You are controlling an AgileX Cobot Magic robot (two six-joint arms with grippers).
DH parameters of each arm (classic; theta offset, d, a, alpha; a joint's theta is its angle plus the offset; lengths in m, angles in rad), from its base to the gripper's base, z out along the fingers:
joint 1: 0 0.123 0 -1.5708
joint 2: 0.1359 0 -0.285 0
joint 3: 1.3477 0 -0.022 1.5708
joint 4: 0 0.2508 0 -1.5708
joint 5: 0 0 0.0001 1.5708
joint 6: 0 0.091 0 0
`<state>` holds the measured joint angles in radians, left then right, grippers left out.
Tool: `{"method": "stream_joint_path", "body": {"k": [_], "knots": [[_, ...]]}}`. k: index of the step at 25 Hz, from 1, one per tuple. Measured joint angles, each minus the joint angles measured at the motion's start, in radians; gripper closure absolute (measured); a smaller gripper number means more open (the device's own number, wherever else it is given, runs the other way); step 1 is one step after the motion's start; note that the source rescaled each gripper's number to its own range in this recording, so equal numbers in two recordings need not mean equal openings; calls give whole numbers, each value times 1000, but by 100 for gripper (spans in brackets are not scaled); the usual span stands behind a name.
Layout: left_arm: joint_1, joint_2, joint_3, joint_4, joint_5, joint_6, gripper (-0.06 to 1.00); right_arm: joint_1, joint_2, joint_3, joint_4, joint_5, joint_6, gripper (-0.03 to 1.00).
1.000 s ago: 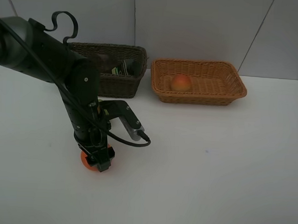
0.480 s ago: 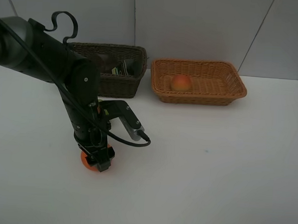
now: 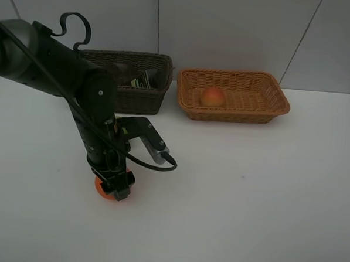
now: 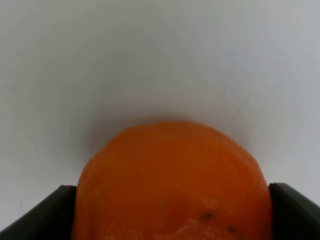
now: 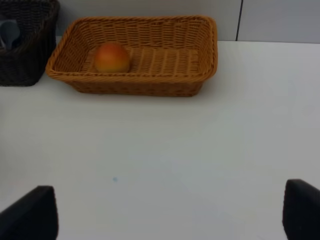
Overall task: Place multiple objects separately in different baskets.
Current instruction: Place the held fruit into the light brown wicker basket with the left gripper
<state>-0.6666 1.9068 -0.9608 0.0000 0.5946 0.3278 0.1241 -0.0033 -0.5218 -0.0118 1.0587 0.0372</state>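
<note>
An orange (image 3: 101,189) lies on the white table at the front left. My left gripper (image 3: 114,186) points down over it, open, with one finger on either side of the orange (image 4: 170,185) and its fingertips (image 4: 47,215) low beside it. A red-orange peach-like fruit (image 3: 212,96) rests in the light tan basket (image 3: 276,95) at the back. The dark brown basket (image 3: 124,99) stands left of it and holds a dark green bottle (image 3: 143,79) and a translucent cup (image 3: 158,77). My right gripper (image 5: 170,215) is open over bare table, facing the tan basket (image 5: 205,55) and the fruit (image 5: 112,57).
The left arm (image 3: 77,85) and its cable loop rise in front of the dark basket and hide part of it. Both baskets stand against the back wall. White table (image 3: 248,187) stretches from the orange to the right edge.
</note>
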Motion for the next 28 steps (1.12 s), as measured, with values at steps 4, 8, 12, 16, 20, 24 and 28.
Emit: {"method": "stream_joint_path", "body": {"k": [4,8,12,16,20,24,28], "knots": [[0,-46,-38,0,30,-63,2,0,0,0,0,0,0,0],[3,-74,-165,14,136,-232,2,0,0,0,0,0,0,0],[42,-74,-326,21,229,-373,2,0,0,0,0,0,0,0],[121,-74,-455,22,244,-491,2,0,0,0,0,0,0,0],[215,-74,-527,24,221,-578,2,0,0,0,0,0,0,0],[301,-74,-538,25,156,-634,2,0,0,0,0,0,0,0],[345,-74,-538,37,127,-654,2,0,0,0,0,0,0,0]]}}
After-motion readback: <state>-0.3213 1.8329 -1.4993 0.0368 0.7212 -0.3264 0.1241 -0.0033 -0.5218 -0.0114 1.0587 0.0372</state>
